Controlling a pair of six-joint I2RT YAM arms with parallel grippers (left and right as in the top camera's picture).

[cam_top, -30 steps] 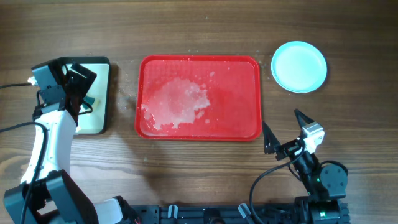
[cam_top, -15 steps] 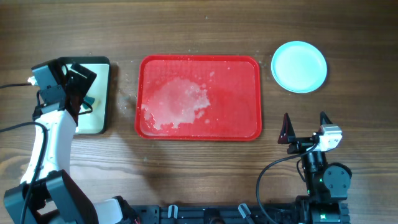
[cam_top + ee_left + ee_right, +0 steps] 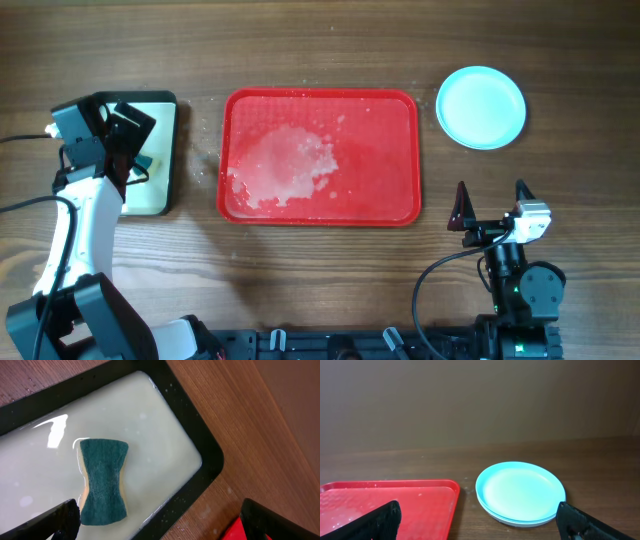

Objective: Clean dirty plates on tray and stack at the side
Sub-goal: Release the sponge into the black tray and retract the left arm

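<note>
Well, start with the wooden table (image 3: 320, 40), since everything you need is laid out across it from left to right. At its centre lies the red tray (image 3: 320, 205), long side toward the arms. You will see no plate on it, only a pale soapy patch on the left half of its floor and wet sheen beside that. I judge it sits in the middle so that either arm can reach it.

On the left is the dark-rimmed cream pan (image 3: 158, 195), just beside the tray but not touching it. It holds a milky liquid, which looks like the washing supply kept close to the scrubbing arm.

The plates (image 3: 481, 107) are off the tray, stacked on bare wood beyond its far right corner. The top one is pale turquoise. The right wrist view shows at least two rims in the stack, but you cannot count a third from here. With the tray bare and the stack at the side, the job looks close to done.

Your right gripper (image 3: 490, 200) is held high near the right arm's base, jaws spread wide, holding nothing and aimed toward the stack. Your left gripper (image 3: 160, 522) hovers over the pan, jaws also wide and empty.

Smallest is the green sponge (image 3: 103, 481), lying flat in the liquid below the left fingers, not gripped.
</note>
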